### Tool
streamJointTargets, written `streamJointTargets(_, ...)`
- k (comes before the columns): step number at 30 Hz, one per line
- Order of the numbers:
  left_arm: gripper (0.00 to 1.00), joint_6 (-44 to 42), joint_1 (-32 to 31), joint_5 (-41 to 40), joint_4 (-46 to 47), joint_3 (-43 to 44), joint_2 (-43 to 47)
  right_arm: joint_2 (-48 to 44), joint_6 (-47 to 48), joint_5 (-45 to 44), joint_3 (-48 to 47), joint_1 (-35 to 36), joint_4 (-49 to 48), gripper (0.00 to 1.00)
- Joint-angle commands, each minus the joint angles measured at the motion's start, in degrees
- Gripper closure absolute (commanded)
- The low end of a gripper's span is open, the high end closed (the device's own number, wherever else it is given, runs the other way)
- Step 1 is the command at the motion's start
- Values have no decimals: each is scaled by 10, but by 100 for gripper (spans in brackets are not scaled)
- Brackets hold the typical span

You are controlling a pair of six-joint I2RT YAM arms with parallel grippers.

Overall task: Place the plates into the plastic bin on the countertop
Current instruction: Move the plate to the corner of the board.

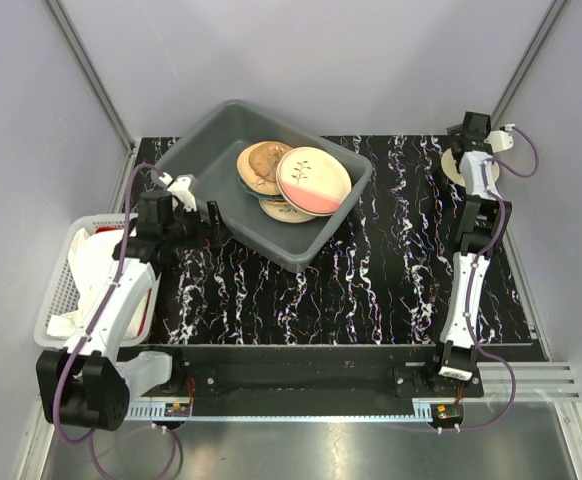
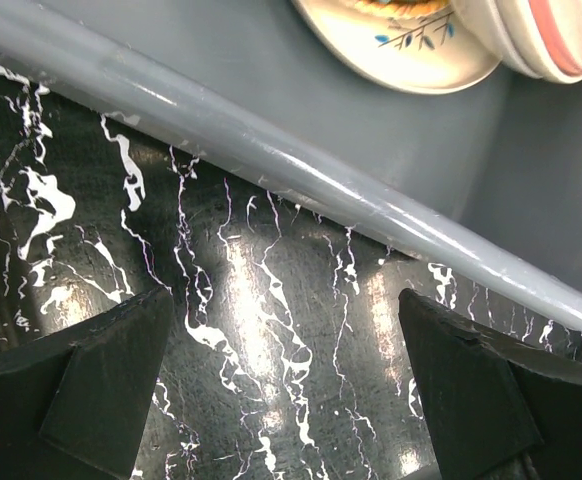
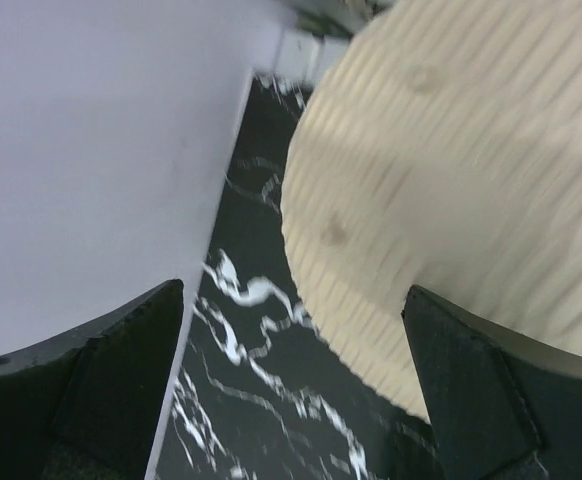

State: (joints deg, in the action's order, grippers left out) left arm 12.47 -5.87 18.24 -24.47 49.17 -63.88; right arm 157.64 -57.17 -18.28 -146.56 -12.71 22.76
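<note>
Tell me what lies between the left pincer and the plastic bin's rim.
Only bare black marble-veined countertop lies between the left pincer and the rim of the plastic bin, shown in the left wrist view.

The top view looks steeply down from above and behind the arm bases. It is far enough off to take in the whole tabletop (image 1: 371,290), with the plastic bin (image 1: 206,150) left of centre. The left wrist view sits close over the bin's near rim, facing down past the left pincer (image 2: 286,385). Both views show the plates (image 1: 296,180) inside the bin. The right wrist view, well right of the bin, looks between the fingers of the right pincer (image 3: 291,370) at a cream ribbed plate (image 3: 451,180) very near it. That plate is partly seen from above too.
</note>
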Motion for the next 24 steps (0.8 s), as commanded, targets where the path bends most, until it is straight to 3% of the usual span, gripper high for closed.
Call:
streamJointTargets(1,1,-3,3,7,14,19,37,-65,-25,19,103,32,127,0)
streamJointTargets(6,1,-4,2,2,14,9,67,-123,-16,18,212,44,124,0)
streamJointTargets(12,1,-3,2,4,15,6,90,-239,24,26,392,67,5,0)
streamJointTargets(15,1,-1,2,8,18,3,96,-261,70,24,376,68,1,0)
streamJointTargets(19,1,-1,2,9,17,1,101,-282,95,-41,337,67,9,0)
streamJointTargets(24,1,-3,2,4,18,1,96,-195,131,-59,173,64,11,0)
